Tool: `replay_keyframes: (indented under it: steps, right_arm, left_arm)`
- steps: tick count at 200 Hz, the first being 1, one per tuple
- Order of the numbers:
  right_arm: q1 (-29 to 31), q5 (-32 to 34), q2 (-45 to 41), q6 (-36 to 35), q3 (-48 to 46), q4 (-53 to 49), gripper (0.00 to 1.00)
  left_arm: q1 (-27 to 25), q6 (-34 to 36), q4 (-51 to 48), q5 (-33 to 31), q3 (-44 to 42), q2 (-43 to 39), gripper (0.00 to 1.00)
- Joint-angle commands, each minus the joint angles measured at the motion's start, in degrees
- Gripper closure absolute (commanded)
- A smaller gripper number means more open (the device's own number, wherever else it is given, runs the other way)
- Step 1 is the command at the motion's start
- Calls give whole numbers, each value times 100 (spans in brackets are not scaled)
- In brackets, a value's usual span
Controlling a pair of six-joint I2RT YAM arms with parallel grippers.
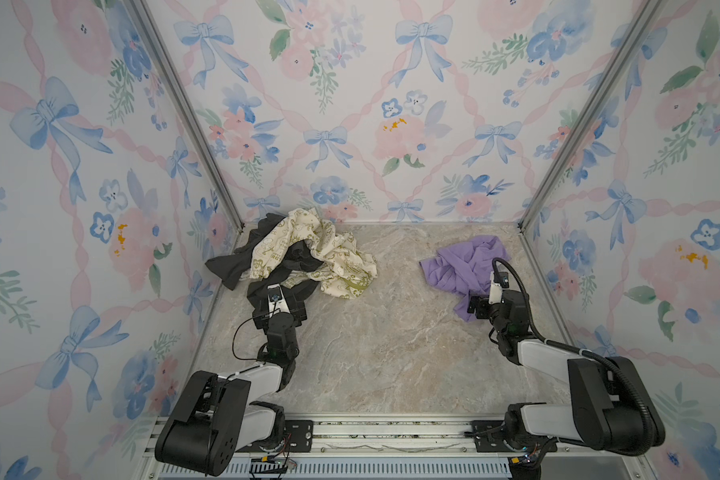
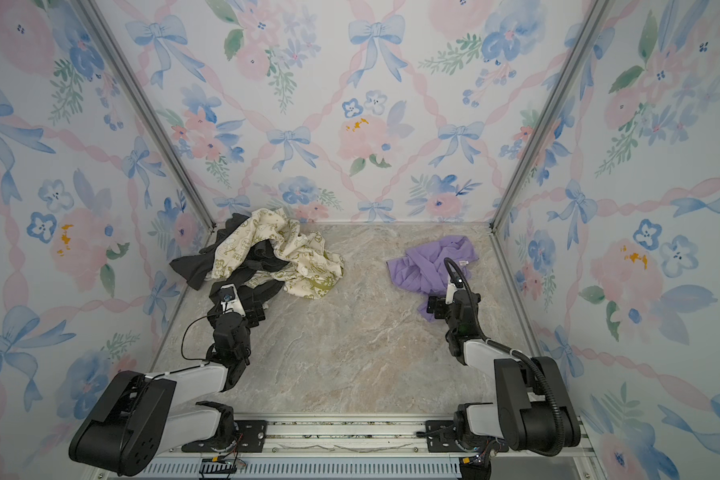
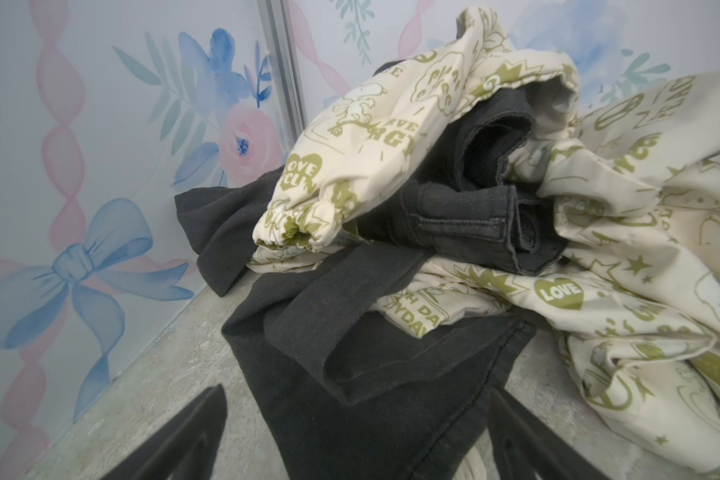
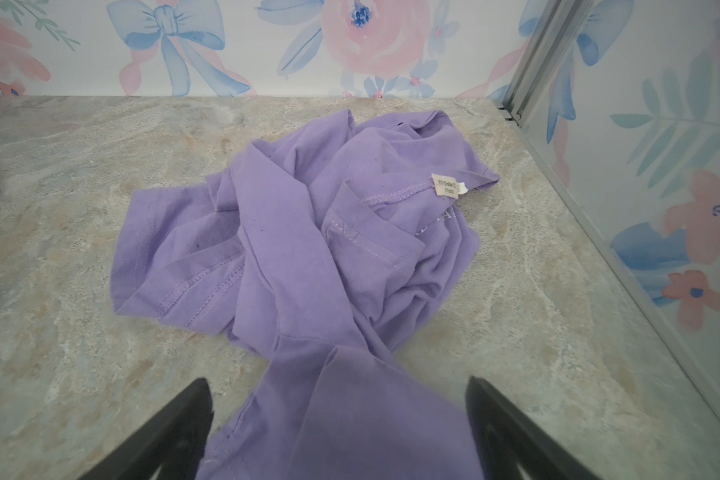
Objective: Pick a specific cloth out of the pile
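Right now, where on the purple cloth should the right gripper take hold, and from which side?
Probably grip the purple cloth by its near tail, the narrow strip running between the jaws of the open right gripper. Come in low from the robot's side; the rest lies wider and crumpled.

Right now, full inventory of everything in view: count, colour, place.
lilac cloth: 1, plain lilac-purple, crumpled alone on the table's far right
label: 1, white, on the lilac cloth
cream cloth: 1, cream with olive-green print, heaped at the far-left corner
dark cloth: dark grey-black, tangled under and through the cream cloth; count unclear
table: 1, beige marble-look, under everything
walls: 3, floral with blue bows, around the table
rail: 1, silver, along the near edge
left arm, right arm: 2, black and grey, based at the rail
left tool: 1, black, open, astride the dark cloth's near end
right tool: 1, black, open, astride the lilac cloth's near end
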Motion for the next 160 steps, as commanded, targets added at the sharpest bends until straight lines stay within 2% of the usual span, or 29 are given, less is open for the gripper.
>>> replay_keyframes:
  steps: [1,28,61,80,103,137,160]
  right_arm:
    - [3,-39,218,-177,228,409,3]
    - [-57,-16,582,-155,20,1189,3]
    - [-75,-46,842,-144,-16,1432,3]
    - [-110,-182,1139,-132,-79,1910,3]
    - [-214,-393,1057,-95,14,1587,3]
    - [-348,-630,1092,-13,-9,1684,3]
    - [-351,-629,1092,-12,-9,1677,3]
  left_arm:
    - [56,-211,569,-150,120,270,2]
    - [59,-199,807,-108,308,629,2]
    - [133,-199,807,-218,430,784,2]
    - [214,-277,960,-274,423,924,2]
    - [278,-368,1052,-393,543,1227,2]
    - [257,-6,1041,357,687,1432,2]
    - [263,47,1124,564,603,1415,2]
